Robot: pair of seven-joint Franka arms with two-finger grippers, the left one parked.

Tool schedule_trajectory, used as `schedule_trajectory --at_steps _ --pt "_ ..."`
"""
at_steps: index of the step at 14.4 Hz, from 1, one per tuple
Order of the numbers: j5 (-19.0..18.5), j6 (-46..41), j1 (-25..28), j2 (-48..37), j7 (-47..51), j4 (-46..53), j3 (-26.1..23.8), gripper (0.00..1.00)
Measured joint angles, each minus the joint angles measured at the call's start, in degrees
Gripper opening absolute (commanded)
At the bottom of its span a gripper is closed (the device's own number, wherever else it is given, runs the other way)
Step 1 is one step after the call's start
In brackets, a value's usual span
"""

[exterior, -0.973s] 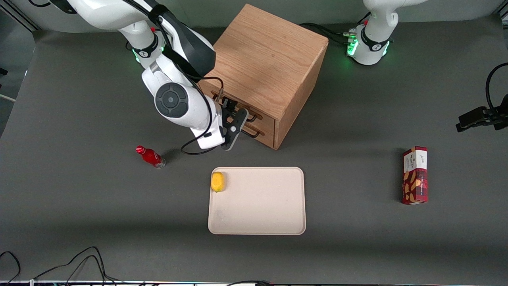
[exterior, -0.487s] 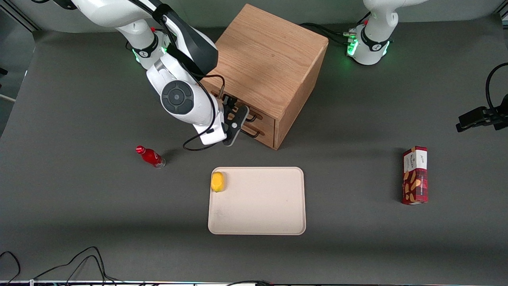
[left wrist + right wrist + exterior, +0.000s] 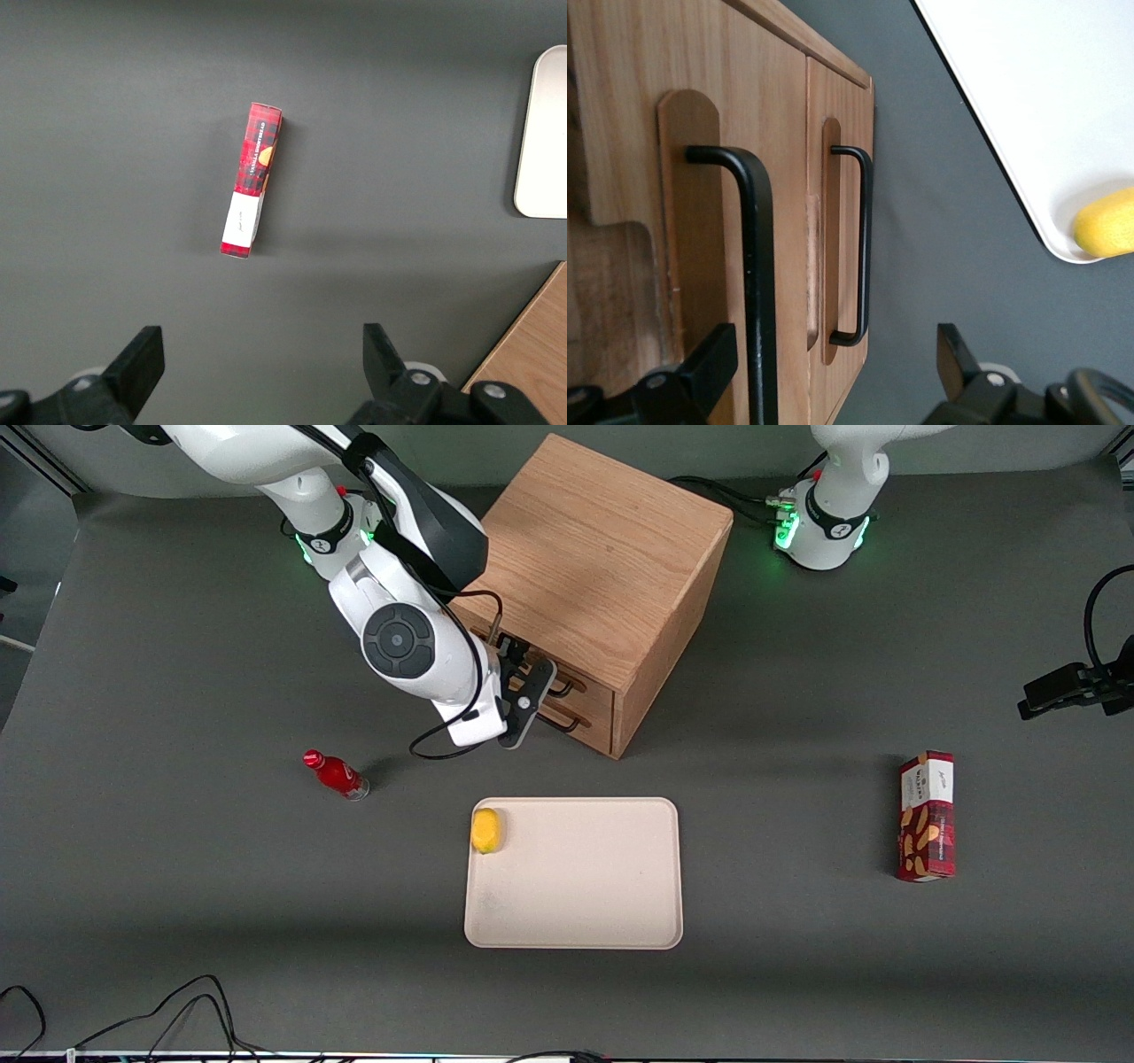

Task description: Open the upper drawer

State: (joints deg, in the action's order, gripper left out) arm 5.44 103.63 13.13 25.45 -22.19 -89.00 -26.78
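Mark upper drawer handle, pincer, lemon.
Upper light-oak drawer's black wire handle (image 3: 755, 266): right wrist view, its long bar.
Black two-finger pincer (image 3: 833, 376): right wrist view, gap between fingertips, open.
Yellow lemon (image 3: 486, 830): front view, its middle.

- The upper drawer (image 3: 700, 221) is a light-oak front set flush in the cube cabinet (image 3: 602, 567), closed.
- Its black wire handle (image 3: 757, 283) runs along the front, standing proud of a rounded oak backing strip.
- It sits directly above the lower drawer (image 3: 842, 221).
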Motion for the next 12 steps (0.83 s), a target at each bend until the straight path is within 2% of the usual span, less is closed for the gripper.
schedule_trajectory --at_steps 12 --pt "0.0 4.3 -0.1 0.7 0.0 -1.3 0.0 1.00"
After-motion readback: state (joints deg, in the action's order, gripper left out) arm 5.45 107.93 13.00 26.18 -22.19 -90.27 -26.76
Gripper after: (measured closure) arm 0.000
